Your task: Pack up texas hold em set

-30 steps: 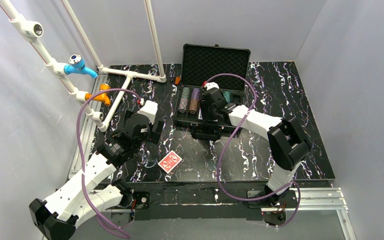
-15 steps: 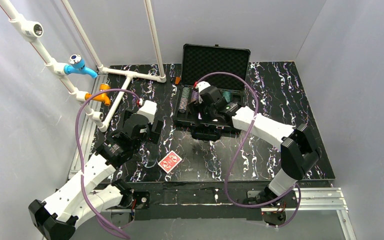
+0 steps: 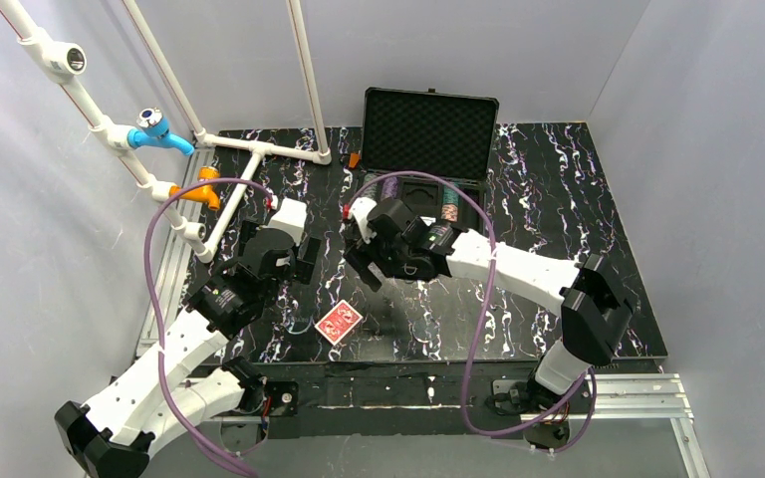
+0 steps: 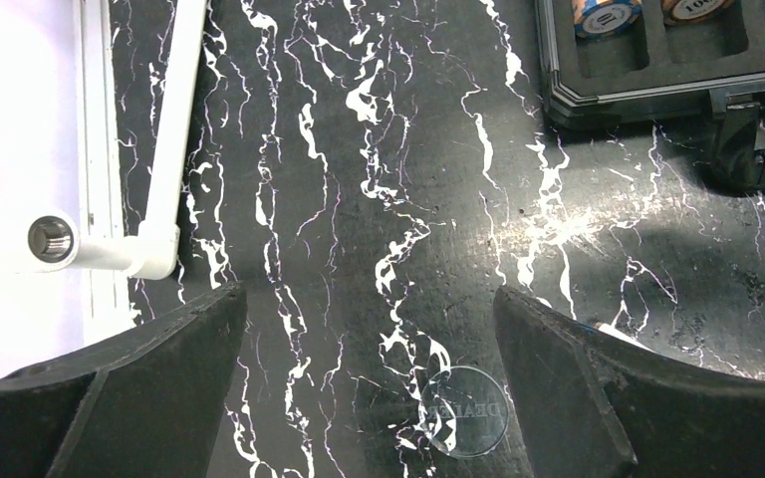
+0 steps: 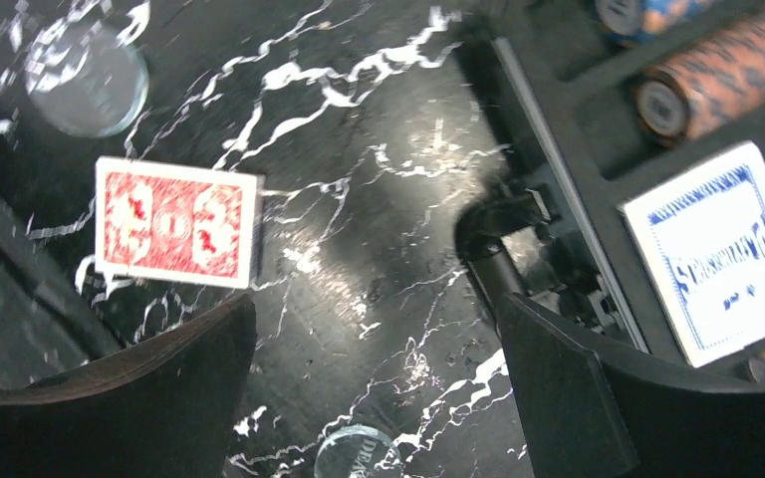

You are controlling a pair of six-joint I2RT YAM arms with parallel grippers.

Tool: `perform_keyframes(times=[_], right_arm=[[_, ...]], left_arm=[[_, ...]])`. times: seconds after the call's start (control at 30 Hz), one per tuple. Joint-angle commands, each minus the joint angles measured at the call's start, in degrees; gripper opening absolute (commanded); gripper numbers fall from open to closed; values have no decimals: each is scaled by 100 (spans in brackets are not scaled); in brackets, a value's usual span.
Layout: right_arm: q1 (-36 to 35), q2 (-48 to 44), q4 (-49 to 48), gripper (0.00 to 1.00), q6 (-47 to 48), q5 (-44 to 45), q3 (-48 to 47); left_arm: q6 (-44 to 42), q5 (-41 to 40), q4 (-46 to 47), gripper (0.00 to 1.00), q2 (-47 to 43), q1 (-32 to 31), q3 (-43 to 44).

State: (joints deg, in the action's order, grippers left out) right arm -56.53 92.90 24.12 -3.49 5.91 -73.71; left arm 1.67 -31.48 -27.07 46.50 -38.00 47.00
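The black briefcase [image 3: 426,129] stands open at the back centre, foam lid up, with rows of striped poker chips [image 3: 448,206] in its tray. In the right wrist view the blue-backed deck [image 5: 722,254] lies in the case beside orange chips [image 5: 717,85]. The red-backed deck [image 3: 338,322] [image 5: 177,221] lies on the table near the front. My right gripper [image 3: 364,261] [image 5: 377,304] hangs open and empty over the table, front-left of the case. Left of it, my left gripper [image 3: 304,264] [image 4: 369,299] is open and empty above a clear dealer button [image 4: 465,410].
A white PVC pipe frame [image 3: 259,149] [image 4: 174,129] with blue and orange fittings stands at the back left. The case handle [image 5: 503,249] juts out at the front. A clear dealer button [image 5: 359,456] and a second clear disc [image 5: 90,80] lie on the marbled black tabletop [image 3: 558,289].
My right gripper has opened wide and swung from above the case tray, leftward and nearer, to over the table. The left arm has hardly moved.
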Motion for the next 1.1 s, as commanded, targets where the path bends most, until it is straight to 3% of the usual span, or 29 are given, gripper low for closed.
perform_keyframes(times=[0.0, 0.3, 0.57, 1.07], right_arm=[[-137, -174, 234, 98, 1400, -979, -273], [-139, -171, 409, 98, 3479, -2365, -50], [-238, -280, -299, 98, 4668, -3016, 559], [-561, 1021, 284, 98, 5664, -2883, -319]], left_arm=[[52, -329, -40, 93, -112, -15, 169], [128, -838, -44, 95, -198, -14, 143], [239, -1566, -60, 96, -229, -4, 142], [654, -2358, -33, 97, -388, 102, 230]])
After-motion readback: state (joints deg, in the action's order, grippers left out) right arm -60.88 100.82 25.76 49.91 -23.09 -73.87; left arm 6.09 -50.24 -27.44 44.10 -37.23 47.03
